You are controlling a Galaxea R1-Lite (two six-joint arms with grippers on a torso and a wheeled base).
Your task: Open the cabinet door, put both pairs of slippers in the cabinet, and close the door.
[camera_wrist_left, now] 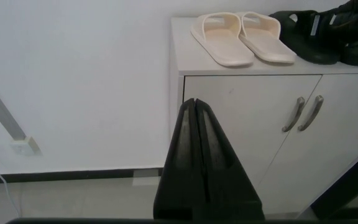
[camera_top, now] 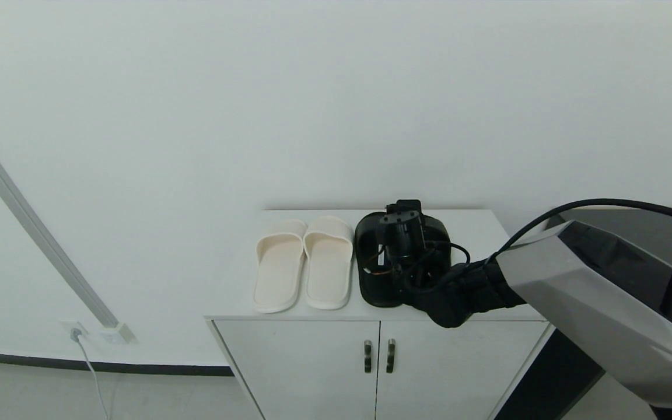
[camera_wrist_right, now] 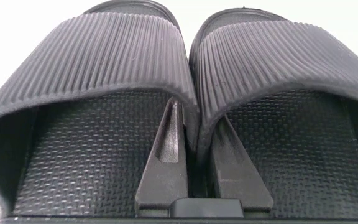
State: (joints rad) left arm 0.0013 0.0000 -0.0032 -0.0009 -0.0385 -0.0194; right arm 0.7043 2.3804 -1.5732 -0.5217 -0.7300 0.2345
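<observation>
Pinch on black slippers (camera_top: 372,286), doors (camera_top: 312,373) shut.
Right gripper (camera_wrist_right: 196,115) sits atop the cabinet (camera_top: 231,294), one finger inside each black slipper, jaws drawn nearly together on the two adjoining inner walls. White slippers (camera_top: 327,265) lie just beside the black pair on the same top. Left gripper (camera_wrist_left: 195,106) is held out nearly level in front of the cabinet, a little above the height of its top, fingers pressed flat together, holding nothing. Likely risks: the grip takes only thin, soft side walls, so one slipper could peel free on lifting. A sideways drag could shove the white pair. With both handles (camera_top: 367,356) untouched, the load cannot go inside the cabinet unless a door is opened.
</observation>
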